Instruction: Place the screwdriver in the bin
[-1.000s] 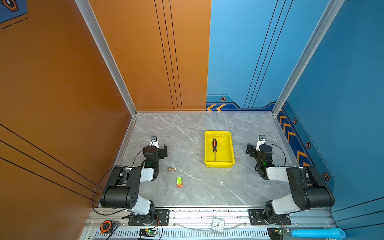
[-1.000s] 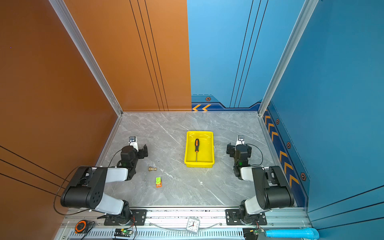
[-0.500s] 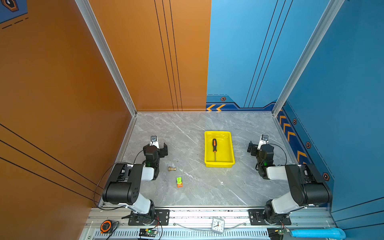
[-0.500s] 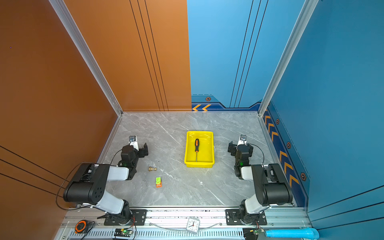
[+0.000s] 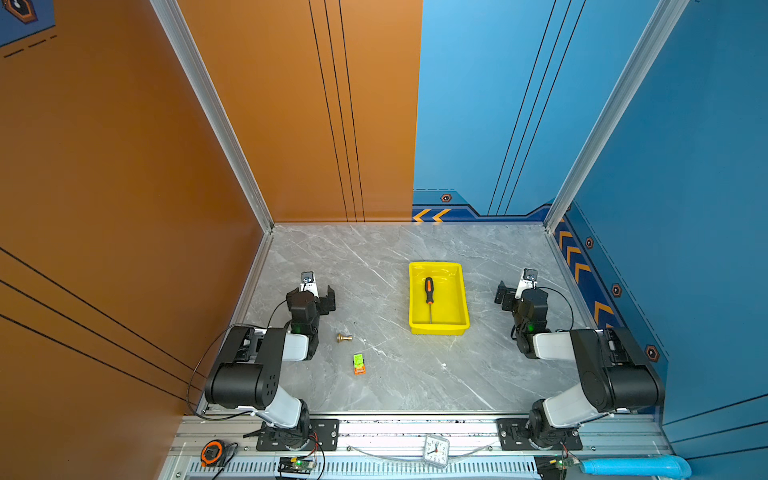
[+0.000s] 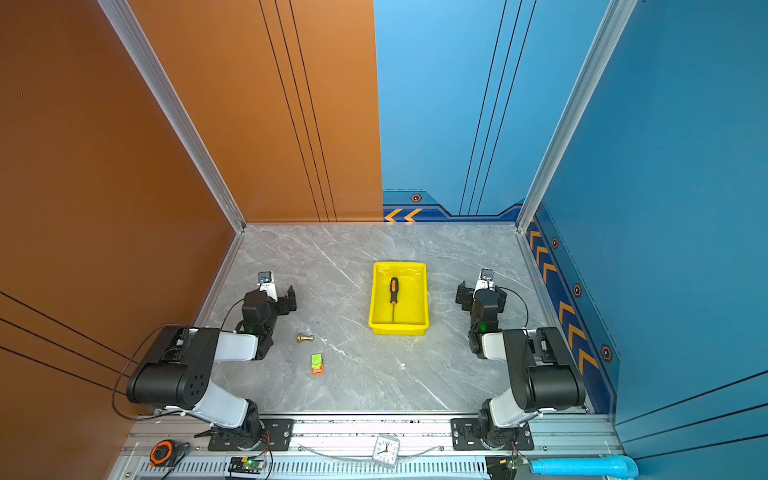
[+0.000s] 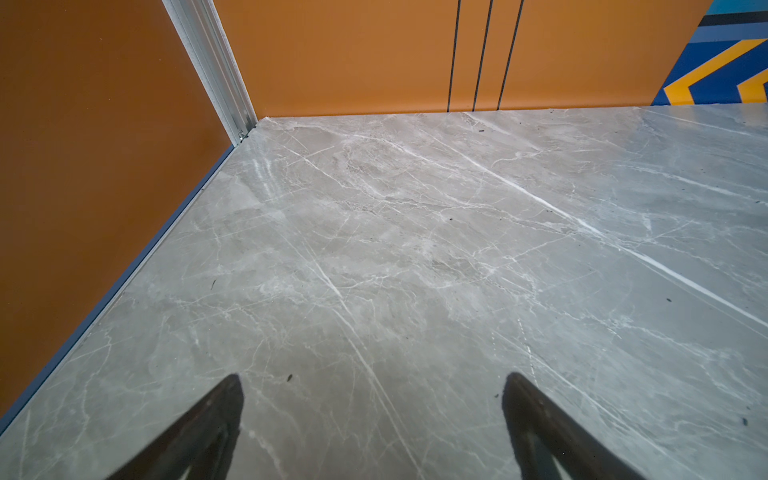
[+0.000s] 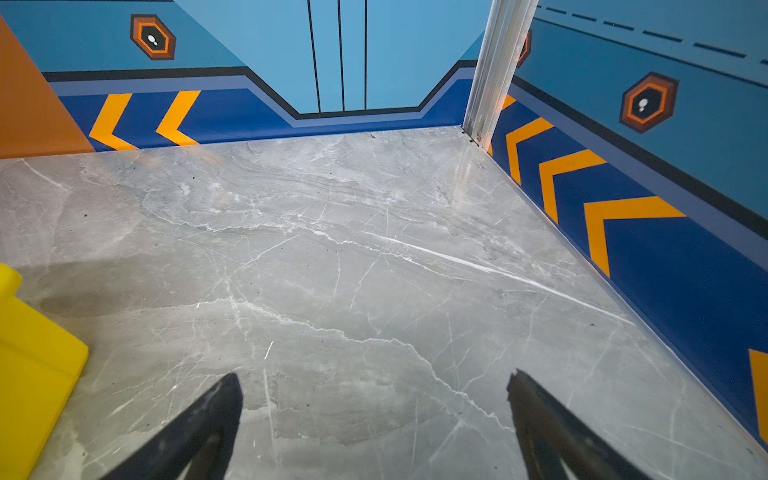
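The screwdriver [image 5: 429, 300] is laid flat inside the bin [image 5: 439, 330], with its handle toward the back wall and its tip near the front wall. Nothing else is seen in the bin. The job looks done, which may be why the left gripper [image 7: 372, 382] and the right gripper [image 8: 374, 380] are held wide apart, with nothing between the jaws. Each is parked well away from the bin. A brass knob [image 5: 344, 338] and a green-and-orange box [image 5: 358, 363] are seen outside it on the table [image 5: 374, 270].

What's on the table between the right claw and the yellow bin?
Nothing. Only bare grey table lies between the right gripper and the bin; both top views show it.
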Controlling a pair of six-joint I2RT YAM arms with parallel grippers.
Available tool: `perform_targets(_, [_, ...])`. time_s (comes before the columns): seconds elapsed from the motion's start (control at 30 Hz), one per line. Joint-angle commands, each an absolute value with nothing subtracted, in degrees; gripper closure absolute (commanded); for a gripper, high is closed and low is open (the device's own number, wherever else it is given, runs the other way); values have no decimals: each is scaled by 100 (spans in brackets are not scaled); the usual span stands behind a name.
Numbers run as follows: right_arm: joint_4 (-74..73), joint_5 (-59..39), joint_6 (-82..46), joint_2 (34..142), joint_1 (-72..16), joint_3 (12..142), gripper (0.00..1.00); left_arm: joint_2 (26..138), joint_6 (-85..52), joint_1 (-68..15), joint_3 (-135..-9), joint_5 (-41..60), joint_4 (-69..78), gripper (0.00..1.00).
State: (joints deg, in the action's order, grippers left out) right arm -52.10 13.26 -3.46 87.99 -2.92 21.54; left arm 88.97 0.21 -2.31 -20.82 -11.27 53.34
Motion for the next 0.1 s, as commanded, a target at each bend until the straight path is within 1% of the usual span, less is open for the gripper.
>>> perform_targets(0.0, [-5317,1321,-455,8859,-255,2074,0,8974,79,-220,-2193,-973,5269,2])
perform_targets(0.07, [-5317,1321,-455,8859,-255,2074,0,8948,79,-228,-2174,-995,5282,2])
